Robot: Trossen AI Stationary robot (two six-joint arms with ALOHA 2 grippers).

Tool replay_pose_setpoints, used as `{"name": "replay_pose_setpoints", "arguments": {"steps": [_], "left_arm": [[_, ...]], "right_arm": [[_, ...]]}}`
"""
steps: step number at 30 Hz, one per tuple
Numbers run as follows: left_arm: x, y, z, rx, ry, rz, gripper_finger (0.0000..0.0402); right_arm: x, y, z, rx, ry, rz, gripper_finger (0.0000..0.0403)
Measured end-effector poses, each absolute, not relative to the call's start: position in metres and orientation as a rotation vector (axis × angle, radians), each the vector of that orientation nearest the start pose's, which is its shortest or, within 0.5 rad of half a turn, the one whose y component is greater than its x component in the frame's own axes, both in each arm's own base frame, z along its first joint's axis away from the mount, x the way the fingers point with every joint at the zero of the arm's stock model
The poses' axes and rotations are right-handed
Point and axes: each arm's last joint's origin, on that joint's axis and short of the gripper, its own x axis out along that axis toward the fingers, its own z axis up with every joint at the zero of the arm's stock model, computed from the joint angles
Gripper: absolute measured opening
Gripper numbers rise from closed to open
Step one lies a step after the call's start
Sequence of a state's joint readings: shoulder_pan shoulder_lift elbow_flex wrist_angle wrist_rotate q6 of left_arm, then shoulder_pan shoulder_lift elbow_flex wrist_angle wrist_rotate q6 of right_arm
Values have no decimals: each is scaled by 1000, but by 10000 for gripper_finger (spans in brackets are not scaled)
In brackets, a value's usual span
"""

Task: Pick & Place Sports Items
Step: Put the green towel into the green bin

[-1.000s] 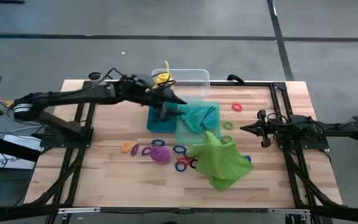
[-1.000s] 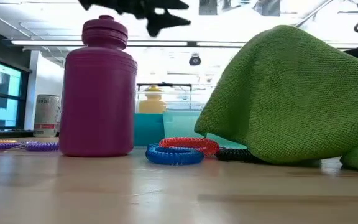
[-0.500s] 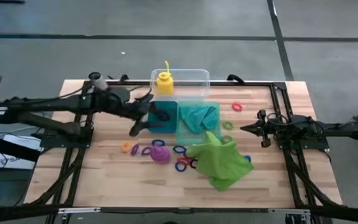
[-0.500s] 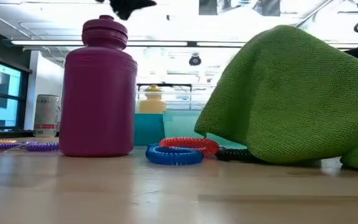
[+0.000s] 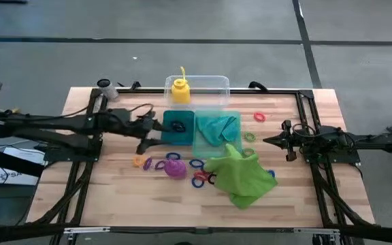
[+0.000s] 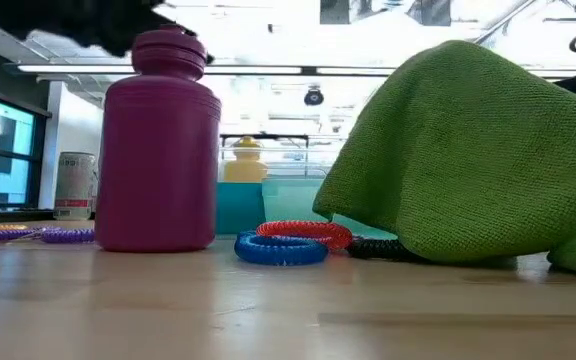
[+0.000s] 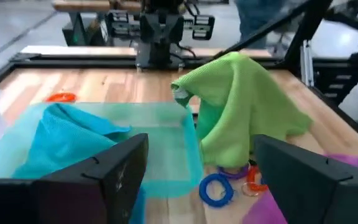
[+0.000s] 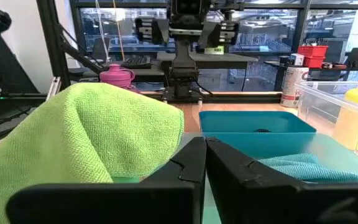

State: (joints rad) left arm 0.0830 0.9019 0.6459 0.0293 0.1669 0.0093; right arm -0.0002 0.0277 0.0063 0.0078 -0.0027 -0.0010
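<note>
Left hand: withdrawing from over the teal tray, now hanging wide open and empty beside its left edge. A dark ring is lying in the tray's left compartment, so one placement is looking finished. Purple bottle and loose rings are waiting on the worktop. Right hand: parked closed, empty, at the right edge.
</note>
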Motion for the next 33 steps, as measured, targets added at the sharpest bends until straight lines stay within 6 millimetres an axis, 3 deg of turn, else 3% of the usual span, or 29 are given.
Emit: {"name": "replay_pose_setpoints", "arguments": {"steps": [7,15,33], "left_arm": [[163,8,245,-6,156,29,236],[131,0,219,6,31,21,236],[108,-10,179,26,-32,-71,236]], "right_arm": [[99,0,164,-1,13,3,0],[99,0,164,-1,14,2,0],[99,0,164,-1,14,2,0]]}}
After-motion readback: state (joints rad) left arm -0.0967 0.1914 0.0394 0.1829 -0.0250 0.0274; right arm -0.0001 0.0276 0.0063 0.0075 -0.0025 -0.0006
